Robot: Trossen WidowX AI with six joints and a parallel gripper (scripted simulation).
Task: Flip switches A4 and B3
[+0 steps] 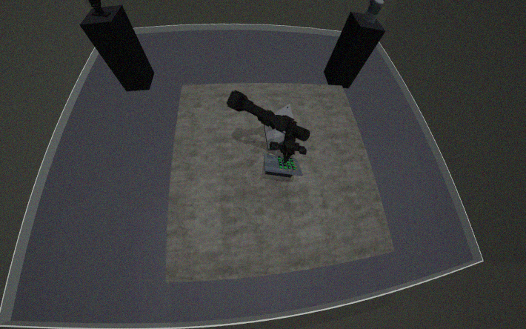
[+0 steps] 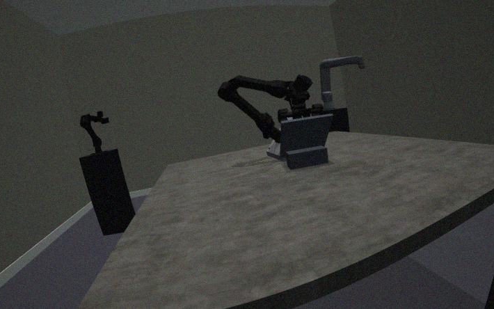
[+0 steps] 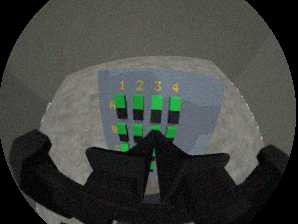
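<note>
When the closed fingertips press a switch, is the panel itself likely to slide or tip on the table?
Probably not much. The switch panel leans on a blocky foot that sits flat on the table, so it looks braced. The shut gripper comes from above, pushing mostly down into the support. A slight slide cannot be ruled out.
</note>
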